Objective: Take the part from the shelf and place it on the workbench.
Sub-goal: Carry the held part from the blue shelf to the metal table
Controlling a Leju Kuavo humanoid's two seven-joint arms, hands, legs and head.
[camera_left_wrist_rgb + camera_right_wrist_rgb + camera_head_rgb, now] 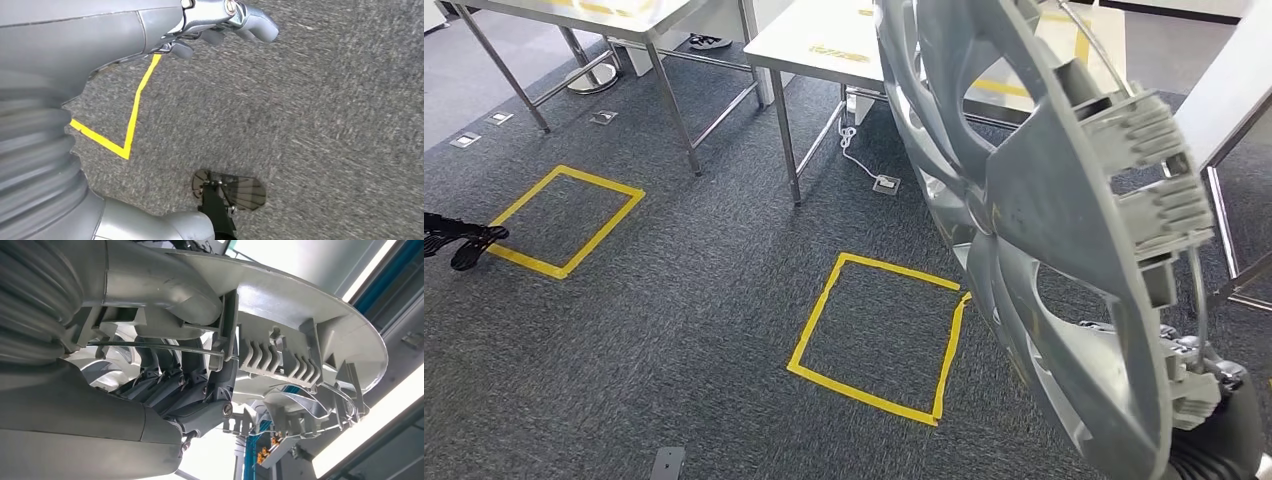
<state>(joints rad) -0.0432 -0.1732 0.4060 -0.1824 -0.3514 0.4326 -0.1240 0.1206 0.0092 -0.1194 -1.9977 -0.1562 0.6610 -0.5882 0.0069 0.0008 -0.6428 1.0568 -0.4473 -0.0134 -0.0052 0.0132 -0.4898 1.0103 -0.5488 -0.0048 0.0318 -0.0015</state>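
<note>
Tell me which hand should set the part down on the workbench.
Right. The right hand already grips the grey wheel cover, carried near the metal-legged tables. The left hand holds nothing and hangs low over the carpet.

You've got dark grey carpet (694,330) across the frame. Two yellow tape squares on it: one at left (564,220), one lower centre (879,335). Upper left, a metal-legged table (624,15); upper centre, a white-topped table (819,45) with yellow markings on top. Between their legs, a white cable (856,150) runs to a floor socket (885,184). More floor plates at upper left (604,117); another at the bottom edge (667,463).
</note>
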